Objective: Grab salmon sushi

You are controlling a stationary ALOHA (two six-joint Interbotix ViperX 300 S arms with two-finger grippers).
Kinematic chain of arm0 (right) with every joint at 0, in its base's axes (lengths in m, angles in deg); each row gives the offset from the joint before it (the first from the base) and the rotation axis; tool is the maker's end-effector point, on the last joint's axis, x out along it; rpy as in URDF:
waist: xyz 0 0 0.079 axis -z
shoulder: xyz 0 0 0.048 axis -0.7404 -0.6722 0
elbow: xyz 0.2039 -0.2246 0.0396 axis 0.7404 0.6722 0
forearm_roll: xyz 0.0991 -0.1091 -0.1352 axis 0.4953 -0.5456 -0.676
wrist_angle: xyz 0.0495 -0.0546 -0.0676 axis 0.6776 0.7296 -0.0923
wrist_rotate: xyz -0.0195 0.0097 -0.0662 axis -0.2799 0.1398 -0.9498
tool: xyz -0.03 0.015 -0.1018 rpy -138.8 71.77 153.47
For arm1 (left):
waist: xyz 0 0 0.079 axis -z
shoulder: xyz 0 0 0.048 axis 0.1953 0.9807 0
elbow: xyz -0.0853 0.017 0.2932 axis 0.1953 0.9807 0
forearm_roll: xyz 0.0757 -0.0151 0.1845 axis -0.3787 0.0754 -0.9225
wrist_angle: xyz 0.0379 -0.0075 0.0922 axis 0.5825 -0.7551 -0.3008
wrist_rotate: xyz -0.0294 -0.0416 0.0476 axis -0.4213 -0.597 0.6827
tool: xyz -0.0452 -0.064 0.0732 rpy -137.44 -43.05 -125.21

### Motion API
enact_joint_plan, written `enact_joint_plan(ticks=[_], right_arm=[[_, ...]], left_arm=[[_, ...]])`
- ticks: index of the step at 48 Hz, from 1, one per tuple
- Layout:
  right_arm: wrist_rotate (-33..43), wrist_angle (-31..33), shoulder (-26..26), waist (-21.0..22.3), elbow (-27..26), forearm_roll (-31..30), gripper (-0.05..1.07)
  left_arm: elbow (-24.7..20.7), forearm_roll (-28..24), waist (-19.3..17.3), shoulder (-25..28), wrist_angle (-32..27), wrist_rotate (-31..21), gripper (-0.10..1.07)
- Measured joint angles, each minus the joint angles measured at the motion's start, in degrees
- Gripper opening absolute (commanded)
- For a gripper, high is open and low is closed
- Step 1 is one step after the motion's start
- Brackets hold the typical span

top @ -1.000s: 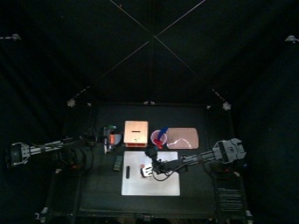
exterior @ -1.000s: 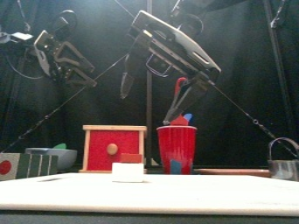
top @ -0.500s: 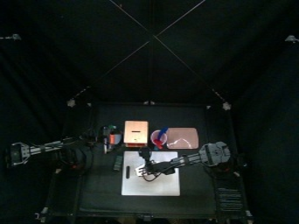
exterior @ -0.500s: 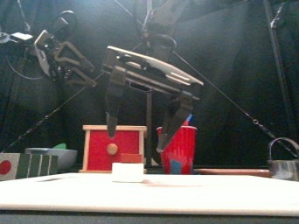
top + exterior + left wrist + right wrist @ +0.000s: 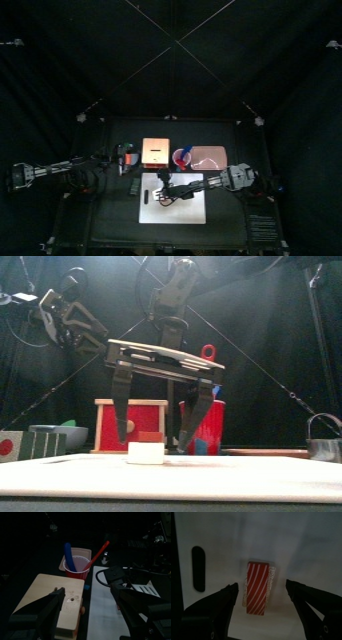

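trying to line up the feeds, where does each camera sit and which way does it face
Top: high overhead, looking down at a slant; only the right arm reaches onto the white board.
Front: table height, facing level; right gripper hangs open over the salmon sushi.
Left wrist: on the resting left arm, over the wooden block and red cup; its fingers show.
Right wrist: straight down at the sushi, beside the board's handle slot.
Front and right wrist share the sushi.

The right hand (image 5: 163, 406) hangs low at the middle, fingers (image 5: 123, 406) spread wide and pointing down. The left hand (image 5: 67, 318) sits raised off to the side.
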Motion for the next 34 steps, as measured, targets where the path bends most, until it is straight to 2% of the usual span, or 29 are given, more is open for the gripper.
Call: enact_joint_plan(ticks=[14, 27, 34], right_arm=[[2.29, -0.62, -1.23, -0.18, 0.09, -0.18, 0.99], [2.46, -0.26, -1.41, -0.26, -0.18, -0.18, 0.78], [2.37, -0.26, -1.32, -0.53, -0.18, -0.44, 0.74]], left_arm=[[0.00, 0.00, 0.00, 0.00, 0.00, 0.09, 1.02], [0.00, 0.09, -0.09, -0.62, 0.00, 0.09, 1.02], [0.00, 0.09, -0.26, -0.70, -0.09, 0.09, 1.02]])
